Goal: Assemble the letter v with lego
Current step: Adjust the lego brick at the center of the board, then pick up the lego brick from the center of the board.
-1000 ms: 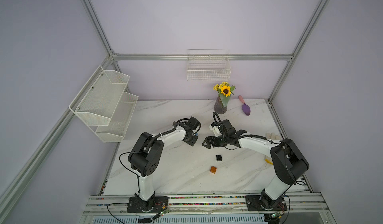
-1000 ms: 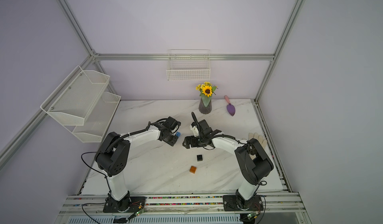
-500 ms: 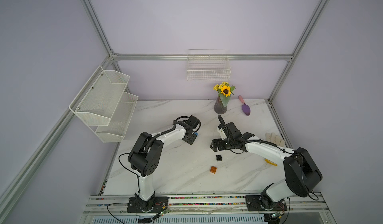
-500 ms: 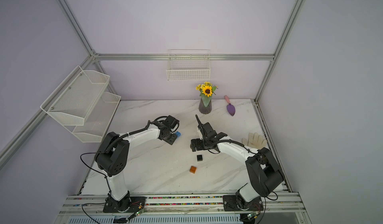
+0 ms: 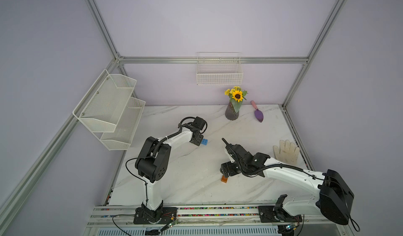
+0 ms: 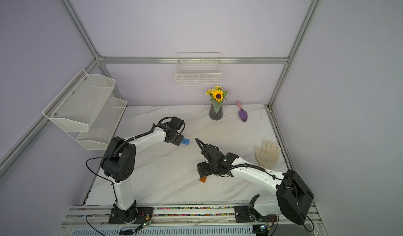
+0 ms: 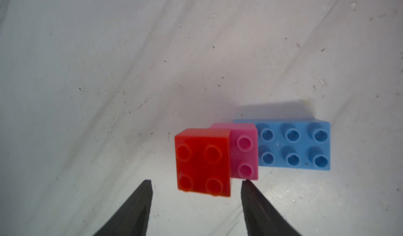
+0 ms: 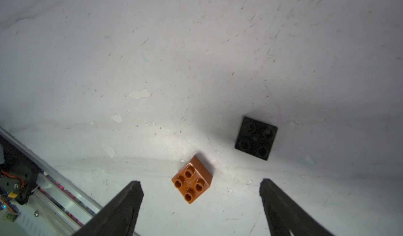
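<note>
Left gripper (image 7: 196, 181) is hanging open and gripping nothing, its tips flanking the red brick (image 7: 202, 161). That brick is sitting stepped on the pink brick (image 7: 244, 152), which is resting on one end of the blue brick (image 7: 293, 146). Right gripper (image 8: 200, 181) is gaping wide and empty, straddling the orange-brown brick (image 8: 192, 181) without touching it, and the black brick (image 8: 255, 137) is lying near it on the table (image 8: 152, 60).

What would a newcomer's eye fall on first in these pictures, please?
The stepped stack of red brick, pink brick and blue brick stands out, just ahead of the open left claw. Nearer the front, the open right claw hovers over the orange brick, the black brick loose nearby.
</note>
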Controlling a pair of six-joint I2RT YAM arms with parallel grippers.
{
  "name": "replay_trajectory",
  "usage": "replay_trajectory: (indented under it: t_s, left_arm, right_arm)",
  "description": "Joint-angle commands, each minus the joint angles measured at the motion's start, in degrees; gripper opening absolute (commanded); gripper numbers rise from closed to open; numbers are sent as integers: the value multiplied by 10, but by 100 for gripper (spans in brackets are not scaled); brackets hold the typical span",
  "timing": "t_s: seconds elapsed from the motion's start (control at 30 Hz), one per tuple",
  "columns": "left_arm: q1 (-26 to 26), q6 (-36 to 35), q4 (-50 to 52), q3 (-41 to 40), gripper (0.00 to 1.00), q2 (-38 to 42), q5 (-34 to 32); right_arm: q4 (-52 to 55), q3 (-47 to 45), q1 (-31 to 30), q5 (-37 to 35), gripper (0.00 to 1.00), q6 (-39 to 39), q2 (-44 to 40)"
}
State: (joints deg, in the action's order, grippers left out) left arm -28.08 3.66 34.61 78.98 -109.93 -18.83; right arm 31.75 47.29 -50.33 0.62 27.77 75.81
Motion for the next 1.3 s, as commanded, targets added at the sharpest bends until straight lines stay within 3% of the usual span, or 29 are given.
replay_trajectory:
  t_s: [0.0,0.23,0.6,0.63,0.67,1.03,1.17,1.27]
  left_arm:
    - [7,-1,-23,12,66,-3,-3]
    - [7,20,-88,-64,67,54,8]
    - [7,81,-133,-169,68,161,14]
    - [7,83,-139,-180,73,171,16]
    - [7,83,-142,-188,100,178,17]
    - [7,141,-183,-265,100,235,62]
    - [4,167,-199,-298,100,262,86]
    - [0,186,-210,-325,100,280,95]
  right_arm:
    - [17,-15,-34,-26,89,26,-6]
    - [30,-17,-84,-51,86,24,46]
    - [30,-4,-91,-88,82,11,93]
    - [26,-3,-91,-89,82,12,95]
    - [22,-3,-91,-89,82,11,98]
    - [16,32,-91,-97,79,-23,156]
    - [21,45,-91,-95,71,-31,172]
    - [24,49,-91,-98,70,-38,181]
